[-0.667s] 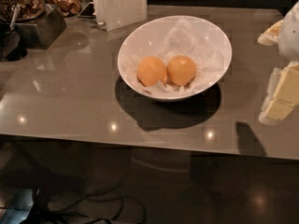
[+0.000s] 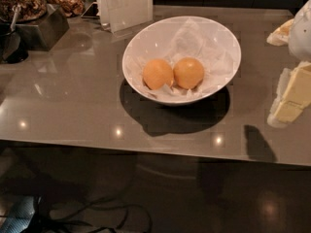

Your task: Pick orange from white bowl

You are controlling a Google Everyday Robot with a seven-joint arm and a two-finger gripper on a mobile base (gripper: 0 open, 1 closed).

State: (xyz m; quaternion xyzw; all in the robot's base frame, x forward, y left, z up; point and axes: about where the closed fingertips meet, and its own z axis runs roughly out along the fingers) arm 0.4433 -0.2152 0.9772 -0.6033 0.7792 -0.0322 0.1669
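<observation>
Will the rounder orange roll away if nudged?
Likely only slightly: the orange is round and smooth, but crumpled paper and the paler orange beside it should check it. It looks firm, probably not fragile. The hand hovers at the right edge, apart from the bowl.

You see the smooth, round, deep-orange orange (image 2: 188, 73) beside a paler, yellower oval orange (image 2: 157, 74), both on crumpled white paper (image 2: 206, 50) in the wide glossy white bowl (image 2: 154, 39). The shiny grey-brown tabletop (image 2: 73, 98) carries bright light spots. At the right edge, the gripper (image 2: 291, 98) is cream-yellow and white.
</observation>
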